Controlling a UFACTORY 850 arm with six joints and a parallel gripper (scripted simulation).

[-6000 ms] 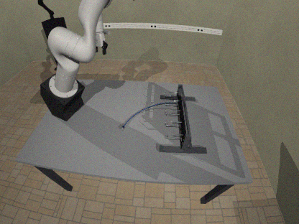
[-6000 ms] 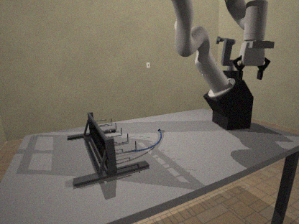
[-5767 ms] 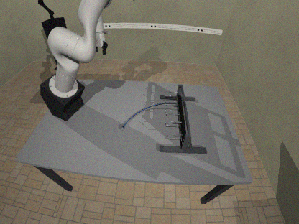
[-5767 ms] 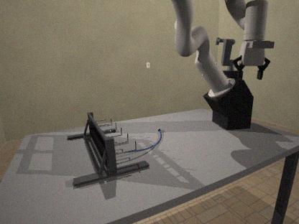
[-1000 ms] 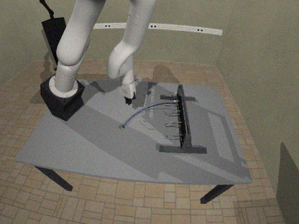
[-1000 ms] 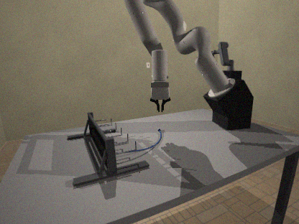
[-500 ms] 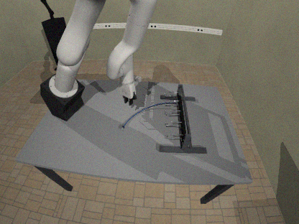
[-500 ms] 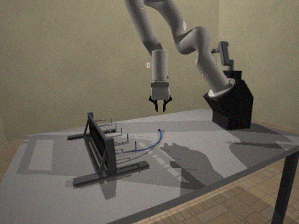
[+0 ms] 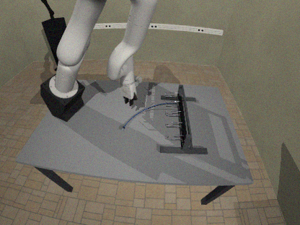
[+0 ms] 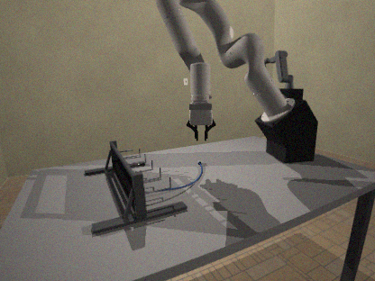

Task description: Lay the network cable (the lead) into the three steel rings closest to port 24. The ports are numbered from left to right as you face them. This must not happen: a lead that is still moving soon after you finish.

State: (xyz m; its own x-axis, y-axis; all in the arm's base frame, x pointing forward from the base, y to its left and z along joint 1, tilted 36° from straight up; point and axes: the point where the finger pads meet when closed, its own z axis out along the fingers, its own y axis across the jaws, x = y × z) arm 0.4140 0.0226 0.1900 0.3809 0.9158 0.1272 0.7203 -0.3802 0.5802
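Note:
A thin blue network cable [image 9: 146,112] lies on the grey table in a curve, from its free end [image 9: 123,127] to the dark rack [image 9: 184,120] with the ports. It also shows in the exterior view [image 10: 188,180], reaching in among the steel rings [image 10: 153,177] that stand in front of the rack [image 10: 126,182]. The steel rings [image 9: 173,115] stick out in a row along the rack's face. My gripper [image 10: 201,132] hangs well above the table, over the cable's free end [image 10: 199,163], pointing down. Its fingers are partly open and hold nothing. It also shows in the top view [image 9: 130,99].
The robot's black base [image 9: 62,96] stands at the table's far left corner. The rack's flat feet [image 9: 183,149] stretch across the table on the right. A dark box [image 9: 54,32] stands on the floor behind the base.

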